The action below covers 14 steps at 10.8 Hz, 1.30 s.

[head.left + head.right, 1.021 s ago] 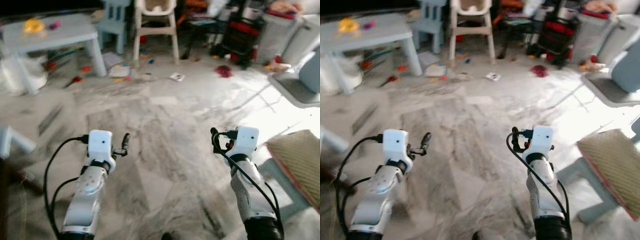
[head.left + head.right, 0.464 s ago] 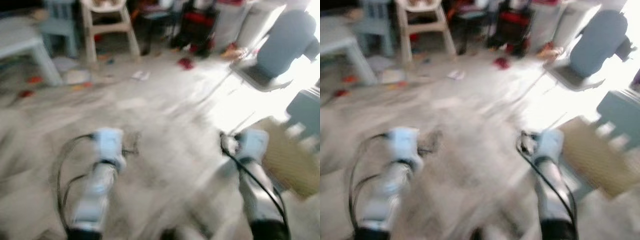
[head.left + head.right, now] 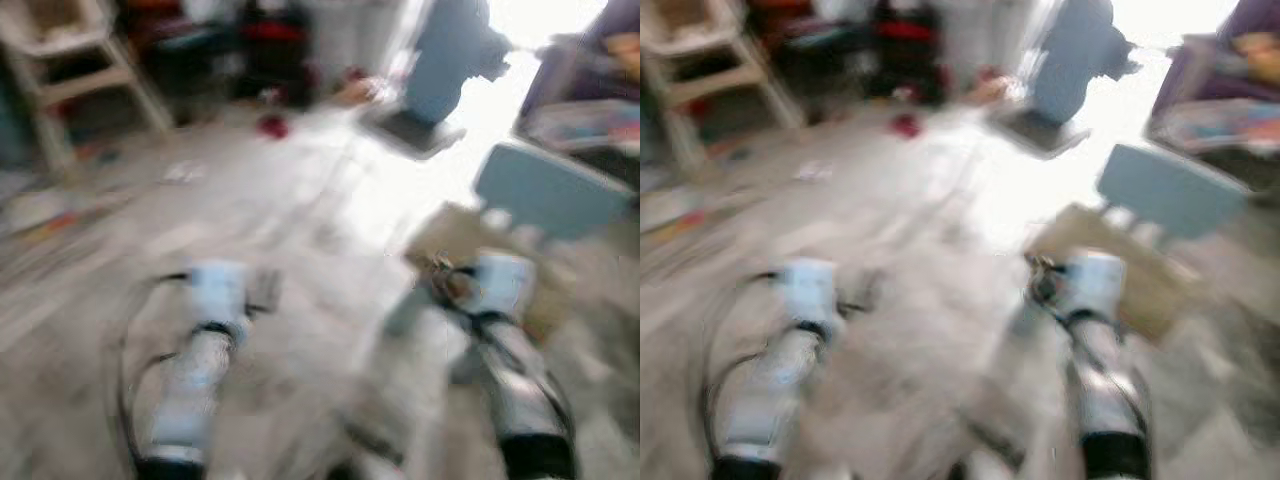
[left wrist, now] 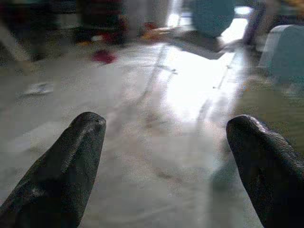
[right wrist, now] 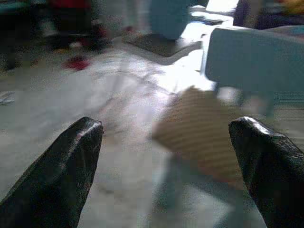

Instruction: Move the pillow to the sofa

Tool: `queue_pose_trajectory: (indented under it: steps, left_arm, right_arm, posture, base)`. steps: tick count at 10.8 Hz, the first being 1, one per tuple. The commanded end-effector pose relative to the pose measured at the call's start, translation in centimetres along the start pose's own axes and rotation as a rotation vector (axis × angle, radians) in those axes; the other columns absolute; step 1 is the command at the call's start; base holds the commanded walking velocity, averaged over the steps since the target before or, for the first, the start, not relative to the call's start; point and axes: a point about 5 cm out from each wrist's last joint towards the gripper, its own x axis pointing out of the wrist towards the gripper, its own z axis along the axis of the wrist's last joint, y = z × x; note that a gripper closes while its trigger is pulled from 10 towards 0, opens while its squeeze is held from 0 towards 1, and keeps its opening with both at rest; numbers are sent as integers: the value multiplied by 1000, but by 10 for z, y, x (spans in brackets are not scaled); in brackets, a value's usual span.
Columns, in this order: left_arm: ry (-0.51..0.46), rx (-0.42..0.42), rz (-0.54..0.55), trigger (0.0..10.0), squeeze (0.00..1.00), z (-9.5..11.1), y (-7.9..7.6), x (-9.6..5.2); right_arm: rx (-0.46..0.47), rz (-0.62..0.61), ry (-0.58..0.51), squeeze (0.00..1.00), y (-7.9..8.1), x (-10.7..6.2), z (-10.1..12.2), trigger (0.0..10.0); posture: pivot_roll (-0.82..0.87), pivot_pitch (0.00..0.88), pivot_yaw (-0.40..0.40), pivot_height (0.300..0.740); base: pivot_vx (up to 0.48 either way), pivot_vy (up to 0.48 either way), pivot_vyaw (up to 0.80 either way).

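Pillow (image 5: 202,130) ahead of right tool (image 5: 166,166)

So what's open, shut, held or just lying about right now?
Left gripper: open, holding nothing.
Right gripper: open, holding nothing.
Tan pillow: not held, lying ahead of the right gripper, apparently on a small blue chair.
Blue chair: under the pillow, its backrest beyond it.

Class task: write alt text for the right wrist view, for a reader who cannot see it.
Two black fingers of the open right gripper frame a tan woven pillow resting on the seat of a small pale blue chair just ahead. Behind it rises the chair's backrest, above a bright marble floor.
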Motion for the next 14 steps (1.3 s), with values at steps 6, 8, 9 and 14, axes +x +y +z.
queue_pose_trajectory:
  steps: [6,8,9,14]
  left_arm:
    - [16,27,15,10000,0,1,16,-1]
    - [17,29,18,10000,0,2,18,-1]
    - [19,29,21,10000,0,2,19,-1]
    - [21,42,11,10000,0,2,16,-1]
  right_arm:
    - [15,-4,-18,0,7,-2,-1,10000]
    - [8,-1,-16,0,10,-5,-4,10000]
    - [9,4,-19,0,10,-5,-4,10000]
    - [4,13,-18,0,8,-1,-1,10000]
  posture:
    - [9,50,-54,740]
    - [3,61,-45,740]
    - [5,62,-45,740]
    - [3,72,-48,740]
  base:
    - [209,0,-800]
    - [174,0,-800]
    - [398,0,0]
    - [431,161,-286]
